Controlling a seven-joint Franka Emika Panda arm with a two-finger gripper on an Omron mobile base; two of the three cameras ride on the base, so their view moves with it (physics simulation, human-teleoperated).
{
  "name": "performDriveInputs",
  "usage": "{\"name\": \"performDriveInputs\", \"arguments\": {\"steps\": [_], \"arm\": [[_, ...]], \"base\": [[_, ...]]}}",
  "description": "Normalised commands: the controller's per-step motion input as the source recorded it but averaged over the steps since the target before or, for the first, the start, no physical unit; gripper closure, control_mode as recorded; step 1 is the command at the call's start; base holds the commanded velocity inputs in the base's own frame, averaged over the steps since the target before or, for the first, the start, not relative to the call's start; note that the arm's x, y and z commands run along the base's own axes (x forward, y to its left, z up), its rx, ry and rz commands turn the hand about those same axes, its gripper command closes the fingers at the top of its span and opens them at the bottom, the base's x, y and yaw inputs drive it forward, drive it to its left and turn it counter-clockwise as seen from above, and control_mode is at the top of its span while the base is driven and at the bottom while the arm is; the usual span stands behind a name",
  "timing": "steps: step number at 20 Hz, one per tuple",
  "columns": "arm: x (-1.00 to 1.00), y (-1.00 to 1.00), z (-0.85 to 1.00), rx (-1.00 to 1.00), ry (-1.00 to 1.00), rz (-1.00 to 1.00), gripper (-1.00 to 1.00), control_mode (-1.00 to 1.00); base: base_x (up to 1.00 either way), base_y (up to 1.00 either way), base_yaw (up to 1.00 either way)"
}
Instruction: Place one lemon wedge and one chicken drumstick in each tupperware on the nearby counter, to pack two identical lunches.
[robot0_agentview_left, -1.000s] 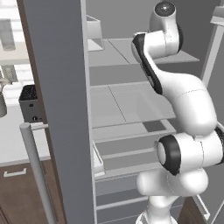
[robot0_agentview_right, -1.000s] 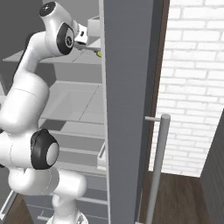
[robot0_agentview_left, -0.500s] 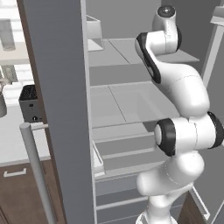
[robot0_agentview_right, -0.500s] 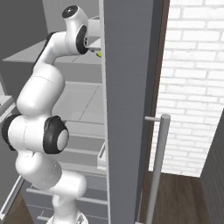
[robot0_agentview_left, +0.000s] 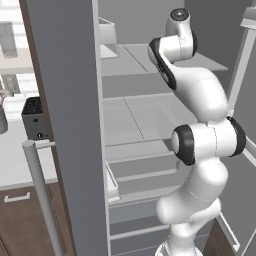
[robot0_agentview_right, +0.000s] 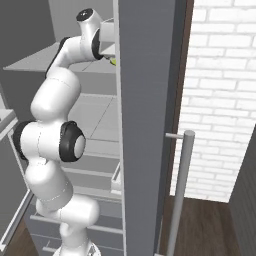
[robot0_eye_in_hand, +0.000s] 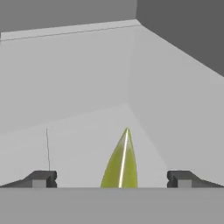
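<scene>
The gripper (robot0_eye_in_hand: 112, 178) stood with its fingers wide apart, and the lemon wedge (robot0_eye_in_hand: 121, 162) lay between them with free room on both sides of it. Behind the wedge the fridge shelf (robot0_eye_in_hand: 78, 140) was bare up to the back wall (robot0_eye_in_hand: 65, 78), while the side wall (robot0_eye_in_hand: 183, 100) closed the way on one side. In the right base view the grey fridge door (robot0_agentview_right: 145, 125) stood just beside the hand and blocked the passage there.

Both base cameras look from behind the arm into the open grey fridge (robot0_agentview_left: 150, 115), sharing its shelves. The hand camera sits close inside, facing the fridge's back corner.
</scene>
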Motion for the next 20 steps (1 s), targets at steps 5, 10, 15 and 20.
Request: {"name": "performDriveInputs", "arguments": {"steps": [5, 10, 15, 20], "arm": [[-0.03, -0.1, -0.33, 0.0, 0.04, 0.0, -1.0, -1.0], [0.11, 0.0, -0.25, 0.0, 0.02, 0.0, -1.0, -1.0], [0.47, 0.06, -0.29, 0.0, 0.0, 0.0, 1.0, -1.0], [0.23, 0.02, -0.09, 0.0, -0.05, 0.0, 1.0, -1.0]], "base": [[0.0, 0.0, 0.0], [0.0, 0.0, 0.0], [0.0, 0.0, 0.0], [0.0, 0.0, 0.0]]}}
